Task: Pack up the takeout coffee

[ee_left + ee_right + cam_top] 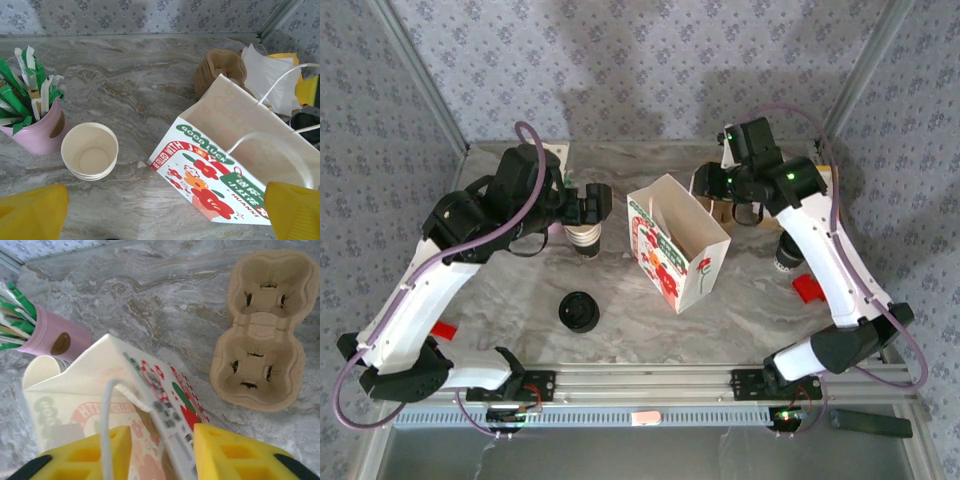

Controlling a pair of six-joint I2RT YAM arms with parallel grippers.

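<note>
The right gripper (162, 450) stands over the paper bag (678, 250). Its yellow fingers (235, 452) are parted, one on each side of the bag's upper rim and white handle, and not squeezed onto them. The left gripper (162, 212) is spread wide and holds nothing. It hangs above bare table to the left of the bag, near the stack of lidless cups (90, 150). The takeout coffee (787, 256) stands on the table to the right of the bag, outside it and partly hidden by the right arm.
</note>
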